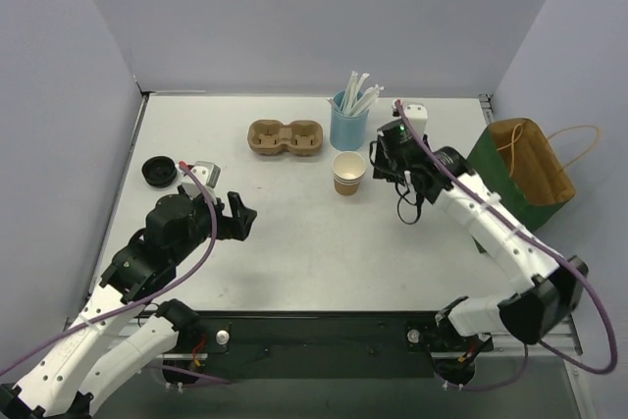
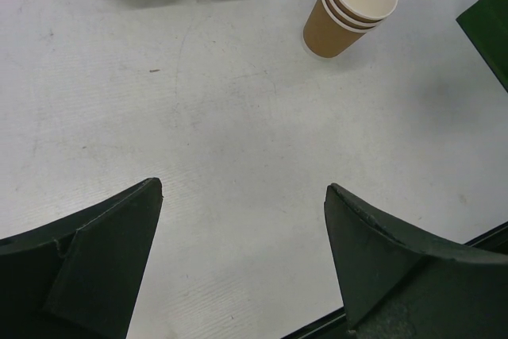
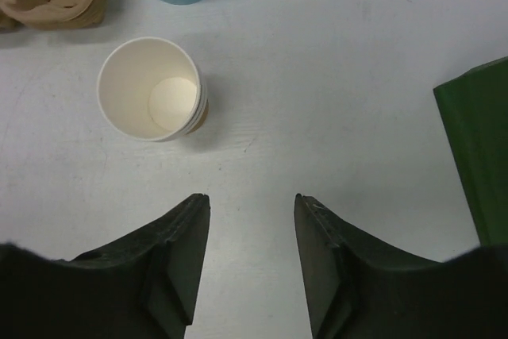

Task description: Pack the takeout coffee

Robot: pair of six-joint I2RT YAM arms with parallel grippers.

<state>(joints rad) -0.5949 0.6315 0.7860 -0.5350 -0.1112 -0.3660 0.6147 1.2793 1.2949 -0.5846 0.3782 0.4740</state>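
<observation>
Table (image 1: 294, 242): flat, matte white, faintly scuffed.

Coffee (image 1: 349, 173): small tapered paper cup with tan sides, a rolled white rim and a smooth cream inside. It stands upright at 1 o'clock from the table's middle. The left wrist view shows three rims nested one in another (image 2: 349, 5).

Blue cup (image 1: 347, 125): taller, light blue and smooth, just beside the coffee at its 12 o'clock. It holds white straws (image 1: 361, 95).

Carrier (image 1: 286, 137): brown moulded pulp, rough, with two round wells, at the coffee's 10 o'clock.

Bag (image 1: 520, 179): green paper with a tan inside and cord handles, at the coffee's 3 o'clock, well apart.

Lid (image 1: 158, 170): black, round, at the table's 9 o'clock edge.

Left claw (image 2: 242, 188): dark, wedge-shaped fingers spread wide, released, touching nothing.

Right claw (image 3: 250, 196): fingers parted more narrowly, closing and empty, with the coffee (image 3: 151, 89) at its 10 o'clock, apart.
</observation>
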